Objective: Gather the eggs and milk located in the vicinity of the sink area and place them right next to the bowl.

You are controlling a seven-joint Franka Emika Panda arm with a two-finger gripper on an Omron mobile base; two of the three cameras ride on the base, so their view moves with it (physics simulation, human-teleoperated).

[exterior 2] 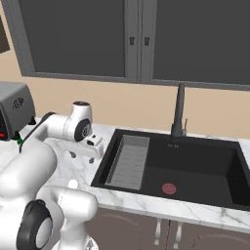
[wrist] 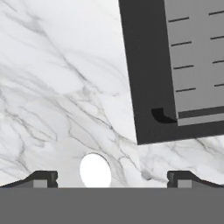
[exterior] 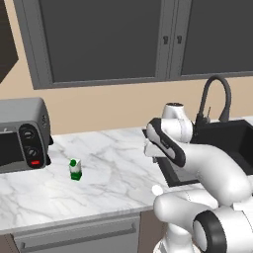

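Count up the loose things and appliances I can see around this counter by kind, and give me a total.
Milk cartons: 1, the milk
Toaster ovens: 1, the toaster oven
Sinks: 1, the sink
Faucets: 1, the faucet
Eggs: 1, the egg
Total: 5

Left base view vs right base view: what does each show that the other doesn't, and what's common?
Left base view alone: the milk standing upright on the marble counter, well left of the arm, and the front of the toaster oven with its knobs.

Right base view alone: the inside of the sink, with a grey ribbed tray along its left side and a flat red round thing on its floor.

Both: the counter, the sink edge, the black faucet, the dark cabinets and the white arm bent low over the counter beside the sink.
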